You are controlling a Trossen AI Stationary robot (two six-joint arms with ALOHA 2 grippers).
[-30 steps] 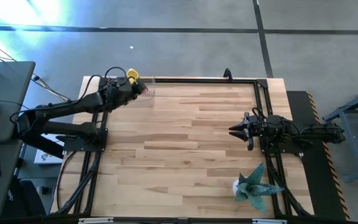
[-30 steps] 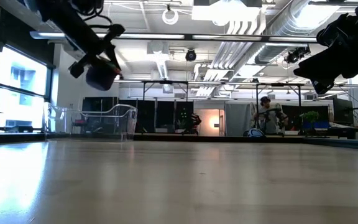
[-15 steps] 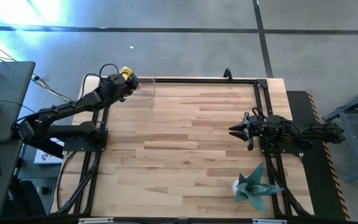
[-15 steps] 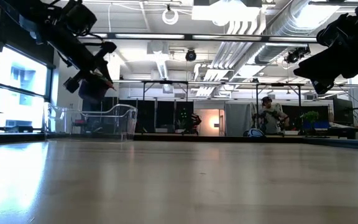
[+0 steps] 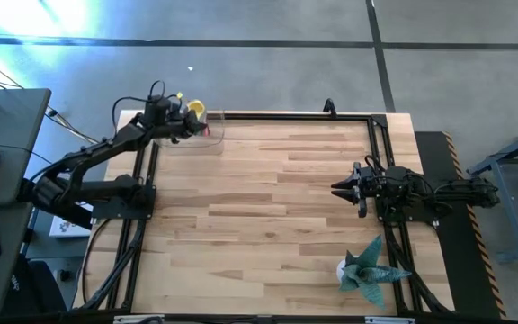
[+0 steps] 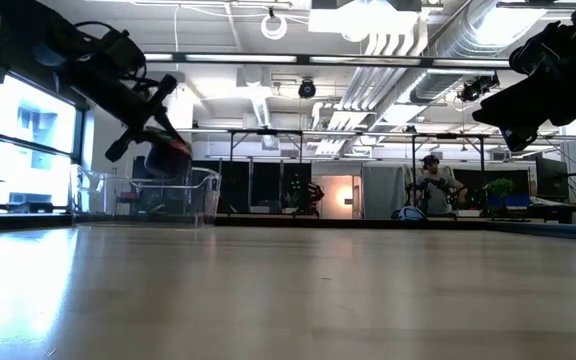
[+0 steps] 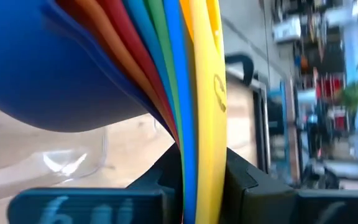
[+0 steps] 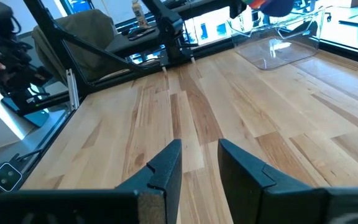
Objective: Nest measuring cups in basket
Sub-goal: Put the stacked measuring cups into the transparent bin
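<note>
Pale wooden tabletop [image 5: 268, 207]: left gripper [image 5: 187, 121], clamped on nested rainbow plastic measuring cups [image 7: 73, 68], hovers over clear low-walled basket [image 6: 173, 192]. Next, likely lower and release. Right gripper [image 5: 338, 188] waits, slightly parted, empty.

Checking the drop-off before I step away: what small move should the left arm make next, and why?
Probably lower a little, then release. The left gripper holds the nested cups by their handles, hanging over the basket at the table's far left corner, apparently above its walls. The right gripper waits, open.
</note>
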